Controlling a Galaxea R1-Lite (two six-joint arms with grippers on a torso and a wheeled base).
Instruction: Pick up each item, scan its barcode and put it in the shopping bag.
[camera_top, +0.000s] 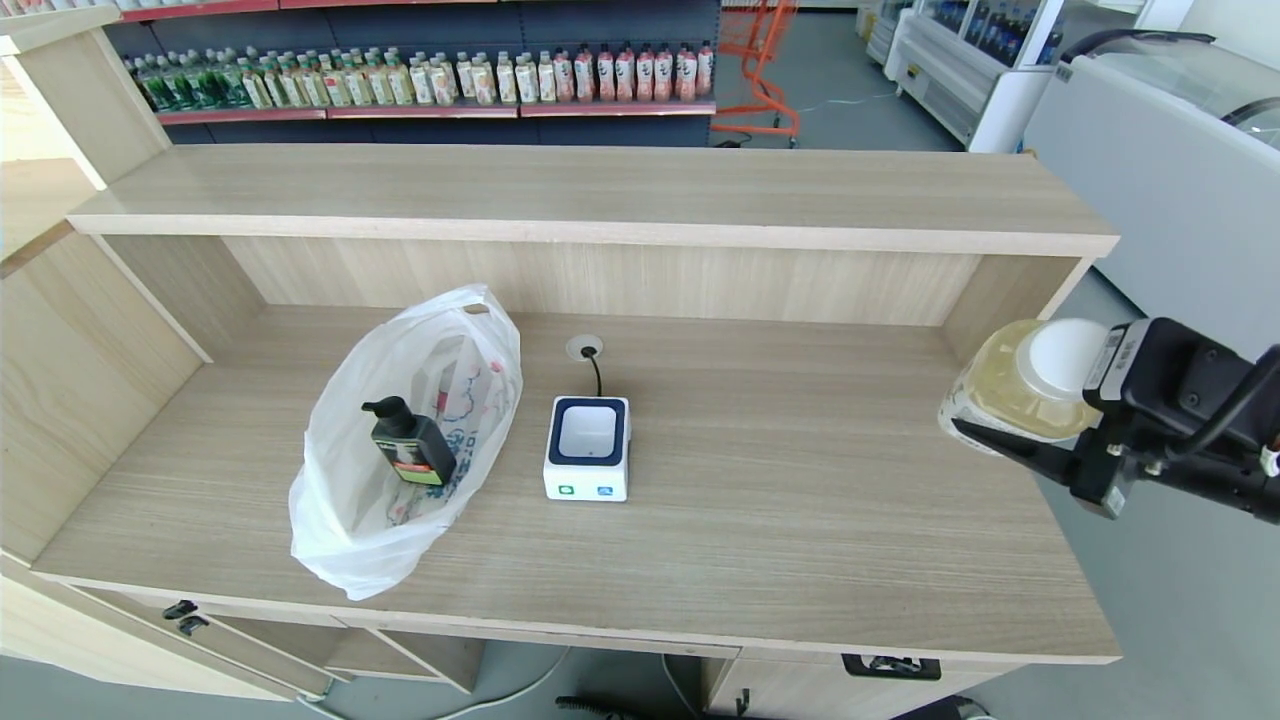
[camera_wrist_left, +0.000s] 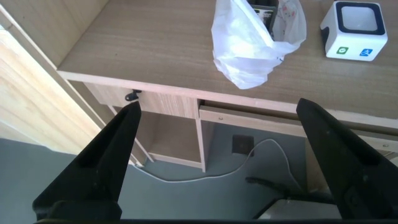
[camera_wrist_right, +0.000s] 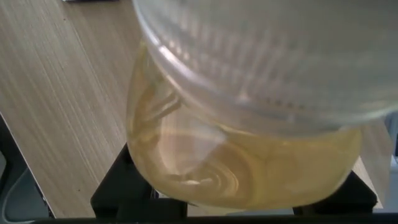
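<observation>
Head view: the right gripper clamps a white-capped bottle of yellow liquid. It looks heavy, slick and sloshy, best held round its body. The left gripper hangs open.

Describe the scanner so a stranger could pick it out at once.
Look at the wooden counter. Near its middle, right of the white shopping bag, sits the scanner. It is a small white box with a dark-framed window on top and a black cable behind.
</observation>
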